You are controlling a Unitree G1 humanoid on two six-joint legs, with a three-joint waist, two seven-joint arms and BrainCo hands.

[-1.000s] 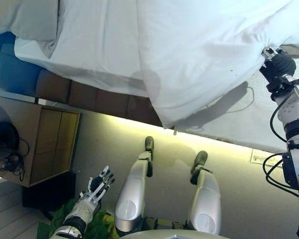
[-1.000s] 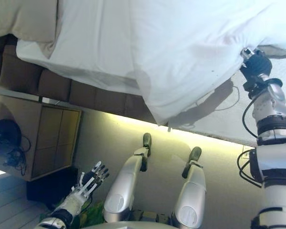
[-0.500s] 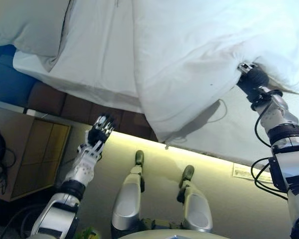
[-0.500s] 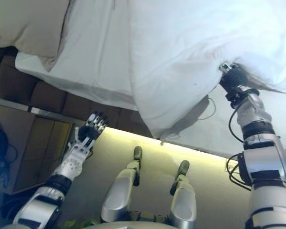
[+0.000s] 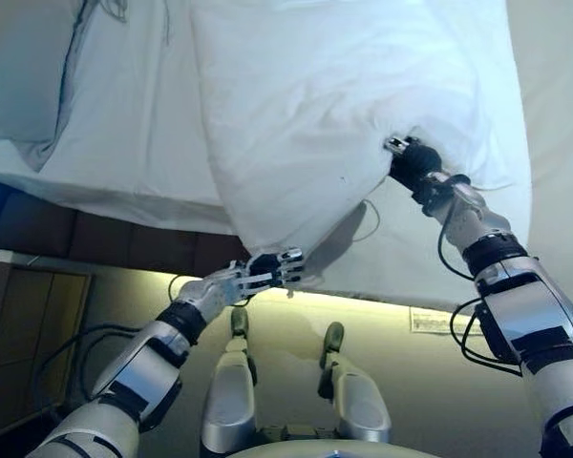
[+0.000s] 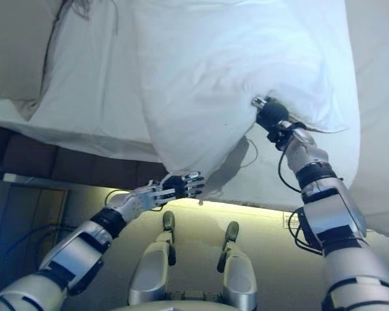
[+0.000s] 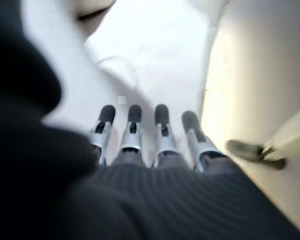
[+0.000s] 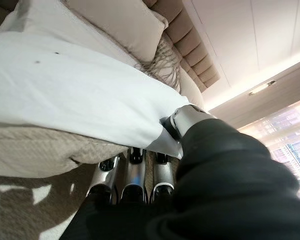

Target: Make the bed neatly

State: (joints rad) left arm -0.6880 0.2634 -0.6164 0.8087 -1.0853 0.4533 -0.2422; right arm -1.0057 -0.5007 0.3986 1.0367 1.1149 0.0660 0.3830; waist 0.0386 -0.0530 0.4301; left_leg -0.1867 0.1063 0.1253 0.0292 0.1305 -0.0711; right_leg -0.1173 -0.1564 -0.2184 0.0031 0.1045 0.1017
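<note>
A white duvet [image 5: 344, 86] lies bunched across the bed, over a white sheet [image 5: 124, 124]. My right hand [image 5: 413, 162] is shut on the duvet's edge at the middle right. In the right wrist view the thumb [image 8: 182, 120] pinches the white cloth [image 8: 65, 85] against the fingers below it. My left hand [image 5: 267, 270] is open, fingers straight, at the duvet's hanging lower corner by the bed's side. In the left wrist view its fingertips [image 7: 135, 115] point at white cloth, and contact cannot be told.
A beige pillow [image 5: 19, 86] lies at the far left of the bed and also shows in the right wrist view [image 8: 120, 25]. The dark padded bed base [image 5: 95, 239] runs below the sheet. A wooden nightstand [image 5: 19, 324] stands at the lower left. A beige woven cover [image 8: 35, 150] lies under the duvet.
The camera has turned towards the bed. My left arm has risen from beside the legs to the duvet's lower corner. My right hand still holds the duvet edge.
</note>
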